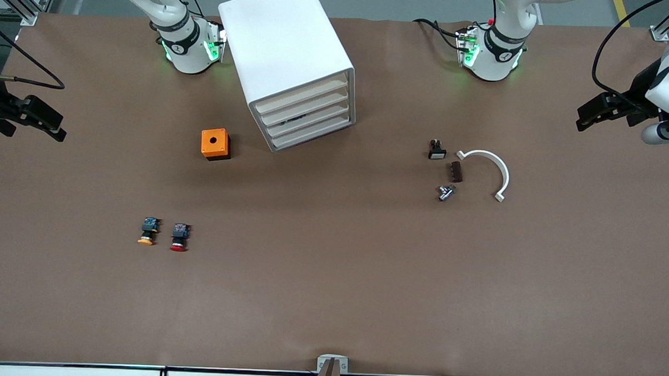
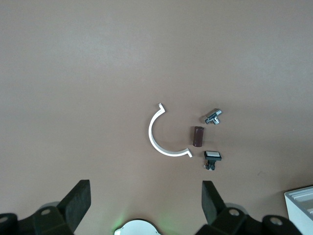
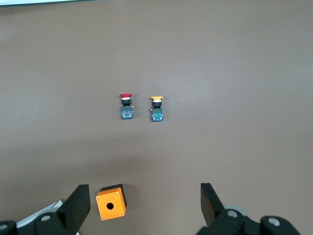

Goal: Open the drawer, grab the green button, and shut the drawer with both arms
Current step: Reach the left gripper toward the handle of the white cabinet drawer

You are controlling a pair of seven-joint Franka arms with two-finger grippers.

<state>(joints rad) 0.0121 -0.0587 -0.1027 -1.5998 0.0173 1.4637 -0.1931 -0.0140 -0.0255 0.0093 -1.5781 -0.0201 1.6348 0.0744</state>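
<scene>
I have both arms parked out at the ends of the counter (image 1: 330,299), which leaves the middle free for the work ahead. The left gripper (image 1: 590,116) hangs over its end of the counter, fingers (image 2: 78,203) spread wide and holding nothing. The right gripper (image 1: 33,119) waits over its own end, equally wide and empty.

The cabinet (image 1: 286,58) stands between the two bases, turned at an angle so its four slat fronts face the front camera and slightly toward the left arm's end; I judge that angle lets one arm pull a front while the other reaches in. Every drawer (image 1: 309,116) looks shut. I cannot see the green button anywhere, so I take it to be inside one of them; something dark shows between two slats, too small to tell.

The orange box (image 1: 215,144) sits just beside the cabinet, and the orange-capped button (image 1: 149,231) and red-capped button (image 1: 180,237) lie nearer the front camera, close together. The white curved clip (image 1: 494,168) and small parts lie toward the left arm's end
</scene>
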